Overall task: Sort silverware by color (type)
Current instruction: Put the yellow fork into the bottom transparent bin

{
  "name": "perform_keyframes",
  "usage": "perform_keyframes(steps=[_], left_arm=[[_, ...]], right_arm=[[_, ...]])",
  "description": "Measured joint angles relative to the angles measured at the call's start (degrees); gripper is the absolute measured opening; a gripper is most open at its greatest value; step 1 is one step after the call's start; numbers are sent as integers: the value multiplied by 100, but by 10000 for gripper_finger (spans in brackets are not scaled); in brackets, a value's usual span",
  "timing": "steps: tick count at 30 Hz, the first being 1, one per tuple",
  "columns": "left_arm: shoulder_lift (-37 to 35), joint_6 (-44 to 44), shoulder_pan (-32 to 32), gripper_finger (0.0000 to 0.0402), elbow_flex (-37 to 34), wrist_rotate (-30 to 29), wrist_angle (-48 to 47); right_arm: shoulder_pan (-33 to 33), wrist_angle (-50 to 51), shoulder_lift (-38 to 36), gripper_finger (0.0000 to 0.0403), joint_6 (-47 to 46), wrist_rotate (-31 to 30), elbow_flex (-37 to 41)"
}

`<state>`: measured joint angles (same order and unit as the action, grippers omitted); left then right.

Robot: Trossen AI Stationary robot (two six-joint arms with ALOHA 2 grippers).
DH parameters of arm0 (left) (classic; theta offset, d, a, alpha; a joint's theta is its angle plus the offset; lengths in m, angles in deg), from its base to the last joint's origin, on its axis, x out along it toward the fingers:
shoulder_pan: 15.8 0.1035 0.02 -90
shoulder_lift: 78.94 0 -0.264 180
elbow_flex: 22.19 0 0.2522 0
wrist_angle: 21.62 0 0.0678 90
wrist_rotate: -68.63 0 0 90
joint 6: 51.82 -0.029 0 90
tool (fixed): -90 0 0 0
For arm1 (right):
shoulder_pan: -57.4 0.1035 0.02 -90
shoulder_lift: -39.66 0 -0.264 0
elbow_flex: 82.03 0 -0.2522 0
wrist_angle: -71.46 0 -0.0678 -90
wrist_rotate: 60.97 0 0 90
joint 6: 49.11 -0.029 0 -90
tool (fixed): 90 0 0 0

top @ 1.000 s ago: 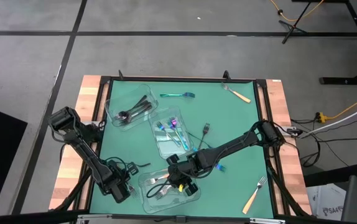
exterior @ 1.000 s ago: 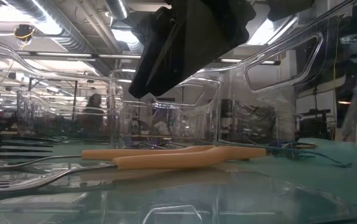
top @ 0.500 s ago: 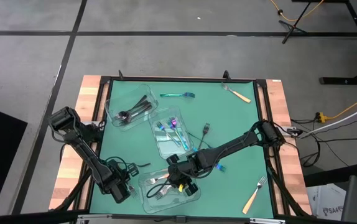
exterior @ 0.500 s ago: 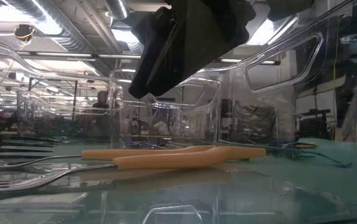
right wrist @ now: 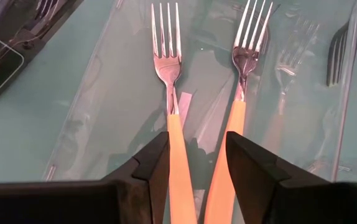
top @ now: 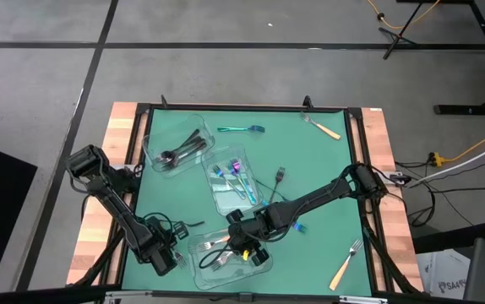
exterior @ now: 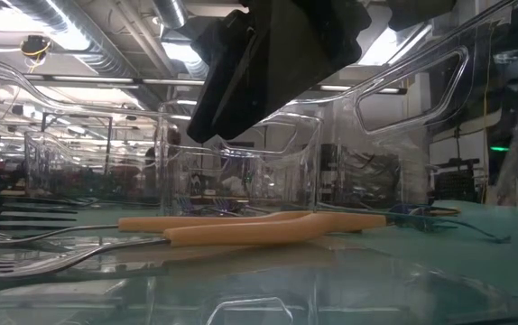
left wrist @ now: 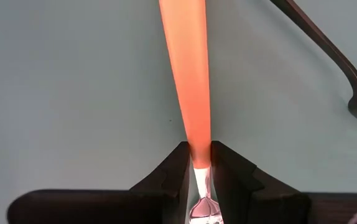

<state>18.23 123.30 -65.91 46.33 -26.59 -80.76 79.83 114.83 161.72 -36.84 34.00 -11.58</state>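
Silverware lies in three places on the green mat (top: 310, 181): black pieces (top: 182, 150) in the far-left clear container (top: 154, 135), iridescent pieces (top: 232, 171) in the middle container (top: 226, 201), and orange-handled forks (right wrist: 169, 93) in the near container (top: 264, 263) at the mat's front edge. The right gripper (top: 244, 246) hangs over this near container, its fingers (right wrist: 150, 165) partly open with two orange handles lying between them in the wrist view; whether the fingers touch either fork cannot be told. The left gripper (top: 165, 253) sits low at the mat's front-left, just beside the near container, its fingers (left wrist: 172, 171) pinched on the neck of an orange-handled utensil (left wrist: 188, 81), with a dark utensil (left wrist: 328, 56) lying nearby. Loose pieces remain: a teal fork (top: 241, 129) and an orange-handled fork (top: 322, 126) near the far edge, a black fork (top: 280, 176) mid-mat, and an orange-handled fork (top: 348, 263) at the front-right corner. The right half of the mat is largely bare.
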Motion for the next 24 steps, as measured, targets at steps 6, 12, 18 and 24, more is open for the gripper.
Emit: perform_keyframes(steps=[6,12,18,24], left_arm=[[0,-20,0,57,-2,2,-2],[0,-22,48,57,-4,28,-12],[0,-31,48,57,-4,31,-10],[0,-365,48,57,-4,39,-14]], right_arm=[[0,0,0,145,-1,0,0],[-1,0,0,145,0,0,0],[0,0,0,145,0,0,0],[0,0,0,145,1,0,0]])
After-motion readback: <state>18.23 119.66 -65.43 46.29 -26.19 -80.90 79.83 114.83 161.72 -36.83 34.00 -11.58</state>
